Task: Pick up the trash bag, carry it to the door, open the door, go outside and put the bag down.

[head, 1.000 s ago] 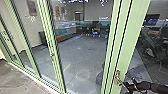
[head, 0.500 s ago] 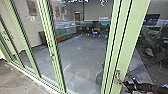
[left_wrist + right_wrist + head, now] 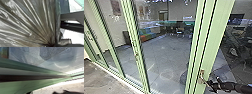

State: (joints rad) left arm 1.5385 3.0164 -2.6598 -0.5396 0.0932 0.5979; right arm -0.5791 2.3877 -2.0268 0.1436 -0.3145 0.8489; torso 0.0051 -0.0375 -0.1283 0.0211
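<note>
Green-framed door (image 3: 214, 32), its slanting handle (image 3: 203, 78) seen just left of the nearer right gripper (image 3: 214, 87), whose grip can't be told; the trash bag (image 3: 31, 21) is held bunched by the left gripper (image 3: 52, 45)!

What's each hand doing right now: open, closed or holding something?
Left hand: closed on the trash bag, whose folds gather there.
Right hand: at the door handle; whether it's open or closed can't be told.
</note>
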